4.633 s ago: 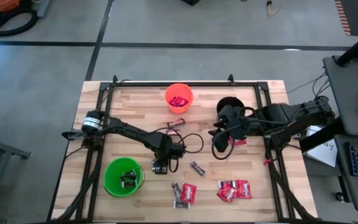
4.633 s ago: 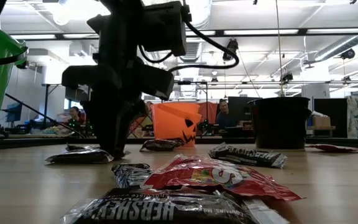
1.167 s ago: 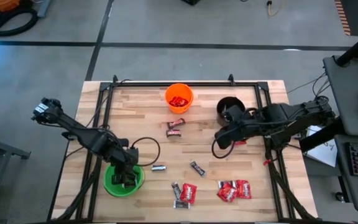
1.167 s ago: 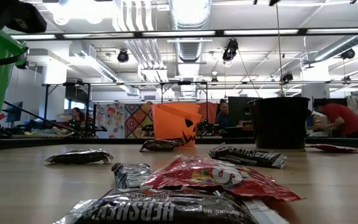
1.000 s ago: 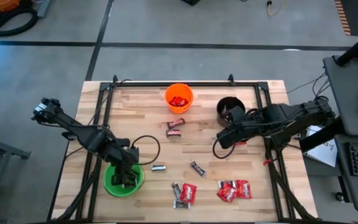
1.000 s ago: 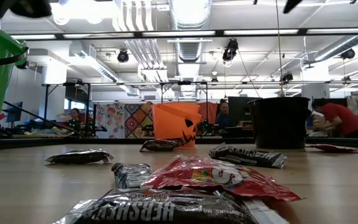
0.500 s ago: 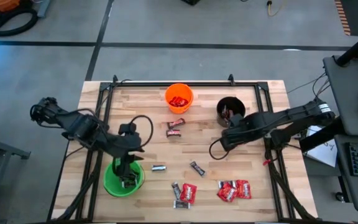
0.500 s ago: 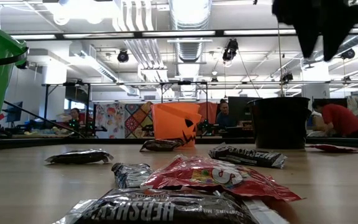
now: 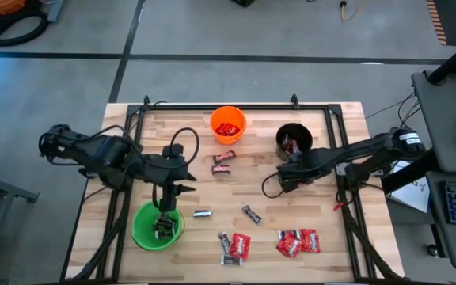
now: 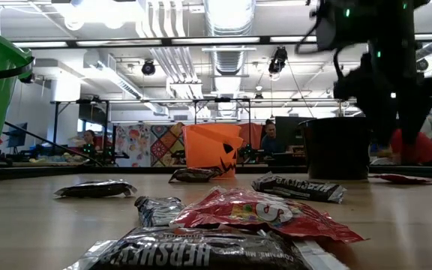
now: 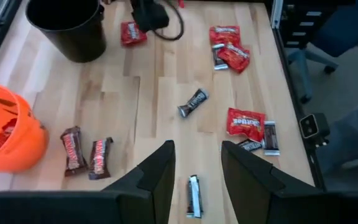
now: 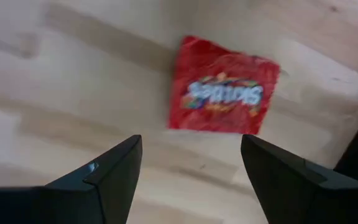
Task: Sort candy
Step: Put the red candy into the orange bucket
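Right gripper (image 12: 188, 163), jaws spread wide, hovers over a red Skittles packet (image 12: 222, 94) near the tabletop's right edge; left gripper (image 11: 196, 163), empty and parted, hangs above the green cup (image 9: 145, 228).

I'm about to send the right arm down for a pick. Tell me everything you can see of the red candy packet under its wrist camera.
The red candy packet is a glossy, square-ish wrapper with multicoloured print across its middle, looking like crinkled plastic film. It lies flat and slightly askew on the bare wooden table, beside the black cup. Nothing touches it. The right gripper hangs above it, fingers spread wide to either side, not yet in contact.
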You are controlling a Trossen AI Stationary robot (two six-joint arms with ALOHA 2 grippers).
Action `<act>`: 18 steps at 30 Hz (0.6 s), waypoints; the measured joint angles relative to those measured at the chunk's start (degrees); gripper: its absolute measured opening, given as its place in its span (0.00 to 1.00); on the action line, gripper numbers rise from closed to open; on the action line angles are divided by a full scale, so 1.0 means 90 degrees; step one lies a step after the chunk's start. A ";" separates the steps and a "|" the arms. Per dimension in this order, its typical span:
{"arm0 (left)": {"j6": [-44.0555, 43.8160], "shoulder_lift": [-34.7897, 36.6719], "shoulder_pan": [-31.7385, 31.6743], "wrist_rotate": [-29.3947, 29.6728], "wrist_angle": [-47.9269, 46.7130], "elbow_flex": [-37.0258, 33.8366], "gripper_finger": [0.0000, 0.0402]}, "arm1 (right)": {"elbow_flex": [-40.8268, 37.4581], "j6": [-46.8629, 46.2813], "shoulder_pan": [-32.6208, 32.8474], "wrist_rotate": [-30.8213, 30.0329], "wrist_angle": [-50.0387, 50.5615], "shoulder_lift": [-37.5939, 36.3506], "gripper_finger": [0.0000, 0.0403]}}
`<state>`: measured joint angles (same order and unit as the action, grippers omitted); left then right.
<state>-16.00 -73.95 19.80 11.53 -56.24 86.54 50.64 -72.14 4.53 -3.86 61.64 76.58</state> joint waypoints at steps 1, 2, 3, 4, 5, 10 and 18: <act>0.0046 -0.0001 -0.0031 0.0000 0.0004 0.0000 0.29 | -0.0108 0.0067 -0.0070 -0.0019 -0.0093 0.0044 0.66; 0.0080 -0.0002 -0.0062 0.0000 0.0017 0.0000 0.29 | -0.0219 0.0142 -0.0136 -0.0024 -0.0212 0.0064 0.66; 0.0106 -0.0002 -0.0101 0.0002 0.0024 0.0000 0.29 | -0.0317 0.0246 -0.0203 -0.0024 -0.0357 0.0094 0.66; 0.0116 -0.0002 -0.0144 0.0002 0.0022 -0.0002 0.29 | -0.0414 0.0320 -0.0270 -0.0025 -0.0525 0.0126 0.66; 0.0125 -0.0002 -0.0186 0.0005 0.0024 -0.0002 0.29 | -0.0503 0.0394 -0.0329 -0.0024 -0.0682 0.0153 0.66; 0.0125 -0.0005 -0.0336 0.0015 0.0027 -0.0010 0.29 | -0.0724 0.0611 -0.0517 -0.0096 -0.0914 0.0328 0.64; 0.0203 -0.0005 -0.0458 0.0015 0.0072 -0.0010 0.29 | -0.0849 0.0845 -0.0550 -0.0002 -0.1454 0.0724 0.54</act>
<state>-14.17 -74.00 15.68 11.66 -55.59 86.46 43.00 -64.54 -0.43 -3.88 48.55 83.10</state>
